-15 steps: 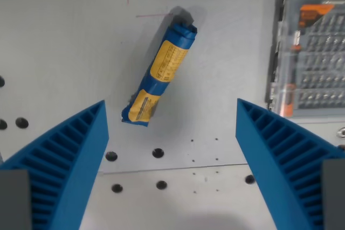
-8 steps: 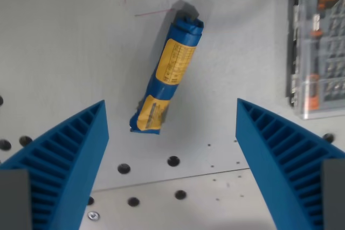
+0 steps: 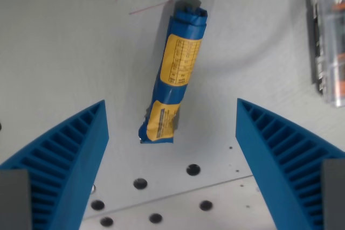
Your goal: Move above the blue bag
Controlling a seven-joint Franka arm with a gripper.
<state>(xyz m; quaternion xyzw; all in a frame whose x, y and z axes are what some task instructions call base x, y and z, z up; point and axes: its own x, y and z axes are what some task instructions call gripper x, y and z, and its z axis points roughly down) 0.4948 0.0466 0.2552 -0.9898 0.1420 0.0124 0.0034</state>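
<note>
Blue ribbed fingers (image 3: 67, 154), two of them, frame my gripper (image 3: 171, 157), spread wide and holding nothing. I count one blue bag (image 3: 177, 74), rolled and yellow-labelled, lying on the table (image 3: 64, 52) between and beyond them. Right of the bag, one clear case (image 3: 329, 36) is cut off.

Blue ribbed wedge-shaped claw (image 3: 171, 149) fingers (image 3: 64, 165)

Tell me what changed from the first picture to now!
The camera moved, not the things. The whole scene turned and slid toward the wrist view's right, so the blue bag now sits nearer the middle between the fingers, and the clear case is almost out of view. The bag lies flat on the table as before. The fingers stayed wide open, holding nothing.
</note>
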